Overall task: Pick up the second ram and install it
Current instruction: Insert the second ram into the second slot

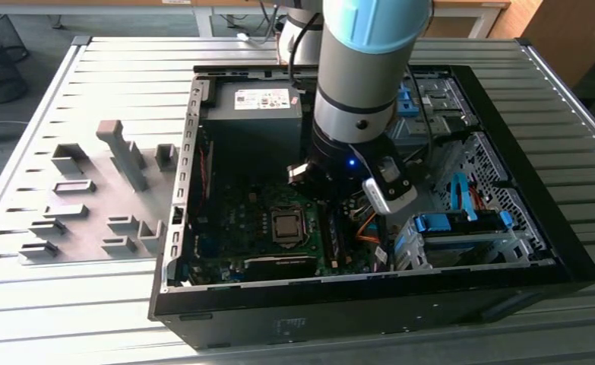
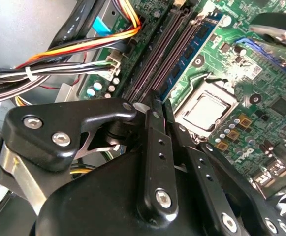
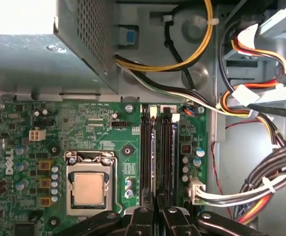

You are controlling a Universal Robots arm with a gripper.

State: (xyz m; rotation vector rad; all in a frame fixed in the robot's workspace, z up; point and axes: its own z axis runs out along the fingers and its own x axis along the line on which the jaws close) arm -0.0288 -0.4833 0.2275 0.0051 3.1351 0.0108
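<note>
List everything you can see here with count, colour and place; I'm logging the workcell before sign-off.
computer case: one, black, open, on the slatted table.
slatted table: one, grey metal, under everything.
fixture blocks: one grey set, on the table at the exterior view's left of the case.
motherboard: one, green, on the case floor.
processor socket: one, silver, on the motherboard.
memory slots: a dark row beside the socket; a blue-green ram stick stands in one.
power supply: one, grey, far corner of the case.
cable bundle: orange, yellow, black and white, along the case wall.
arm: one, grey and light blue, reaching into the case.
gripper: one, black, over the memory slots.
</note>
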